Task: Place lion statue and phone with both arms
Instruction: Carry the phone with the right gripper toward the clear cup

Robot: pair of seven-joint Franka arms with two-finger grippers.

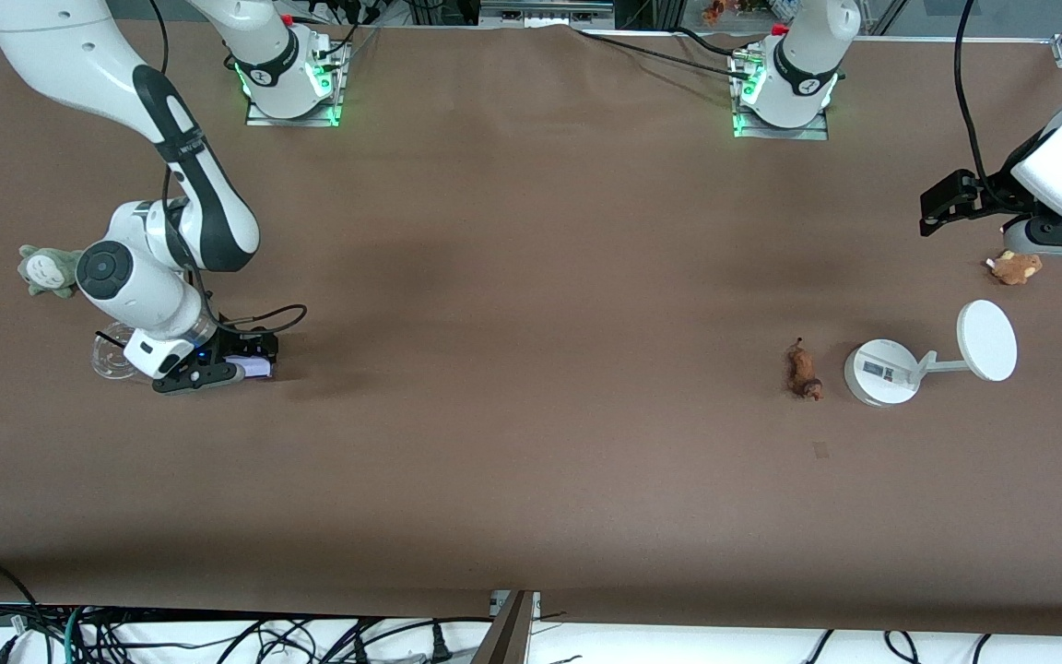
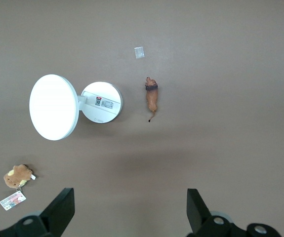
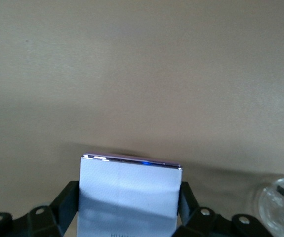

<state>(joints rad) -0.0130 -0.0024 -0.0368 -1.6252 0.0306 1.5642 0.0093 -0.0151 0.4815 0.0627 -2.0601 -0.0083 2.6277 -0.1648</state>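
Note:
The phone, flat and pale lavender-white, is clamped by its two side edges in my right gripper. That gripper is low above the table surface toward the right arm's end, with the phone showing at its tip. The lion statue, small and brown-orange, lies alone on the table toward the left arm's end. It also shows in the left wrist view. My left gripper hangs open and empty in the air at that end; its view shows bare table between the fingers.
A white round-based stand with a disc lies beside the lion. A tan plush toy sits under the left arm. A grey-green plush and a clear glass dish are beside the right gripper.

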